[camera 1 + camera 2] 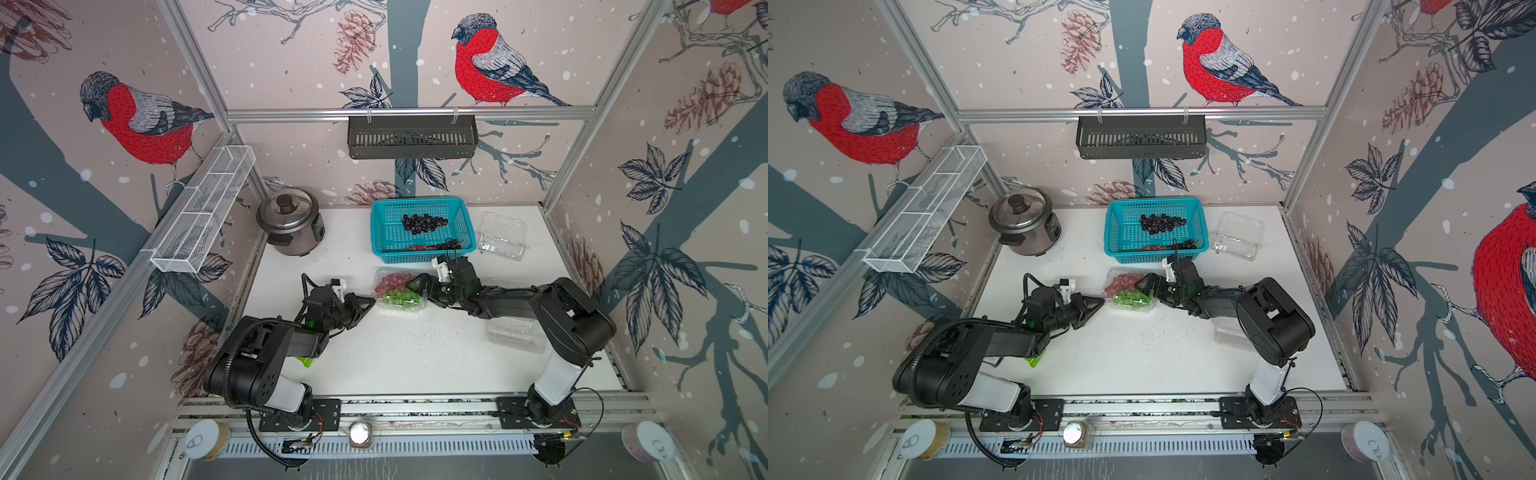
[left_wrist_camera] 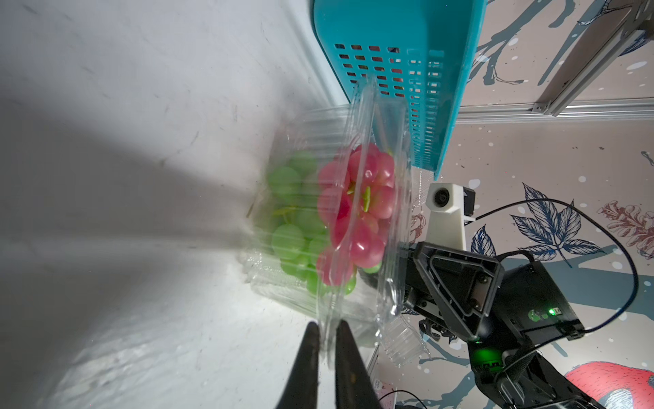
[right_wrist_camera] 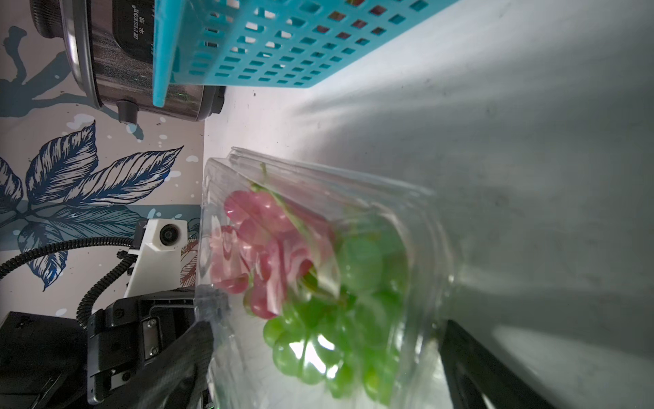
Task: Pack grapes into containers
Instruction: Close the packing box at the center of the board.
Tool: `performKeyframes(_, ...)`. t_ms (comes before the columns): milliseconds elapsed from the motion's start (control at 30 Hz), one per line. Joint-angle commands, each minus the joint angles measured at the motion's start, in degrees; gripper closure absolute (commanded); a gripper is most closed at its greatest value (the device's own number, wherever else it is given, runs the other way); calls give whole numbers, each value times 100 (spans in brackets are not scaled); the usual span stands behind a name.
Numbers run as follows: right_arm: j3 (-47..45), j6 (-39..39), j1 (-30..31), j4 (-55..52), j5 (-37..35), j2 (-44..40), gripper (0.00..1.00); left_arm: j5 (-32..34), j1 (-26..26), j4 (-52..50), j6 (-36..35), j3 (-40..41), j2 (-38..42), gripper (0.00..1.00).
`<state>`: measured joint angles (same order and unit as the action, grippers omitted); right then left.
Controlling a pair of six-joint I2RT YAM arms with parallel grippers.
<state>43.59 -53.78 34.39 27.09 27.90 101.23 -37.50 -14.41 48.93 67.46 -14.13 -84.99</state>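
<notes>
A clear clamshell container (image 1: 422, 306) (image 1: 1152, 306) sits mid-table holding red grapes (image 1: 392, 281) (image 2: 364, 202) and green grapes (image 1: 401, 300) (image 3: 311, 354), with its lid partly down over them. My left gripper (image 1: 372, 300) (image 2: 327, 325) is at its left end, jaws pinched on the thin clear rim. At the other end my right gripper (image 1: 424, 293) (image 3: 329, 325) is open wide, one finger on either side of the container. Dark grapes (image 1: 424, 223) lie in the teal basket (image 1: 419, 201), and another dark bunch (image 1: 451, 244) rests against its near wall.
An empty clear container (image 1: 500, 237) lies open right of the basket. Another (image 1: 515, 334) lies partly under the right arm. A steel rice cooker (image 1: 289, 222) stands at the back left. A small green item (image 1: 305, 361) pokes out beneath the left arm.
</notes>
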Motion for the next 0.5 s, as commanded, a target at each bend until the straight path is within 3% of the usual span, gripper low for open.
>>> performKeyframes(0,32,7,6,200,149,19,0,22,-42,-3,-62,-21,-59,89)
performKeyframes(467,34,-19,6,243,172,47,0,45,-131,98,-26,-63,-153,89)
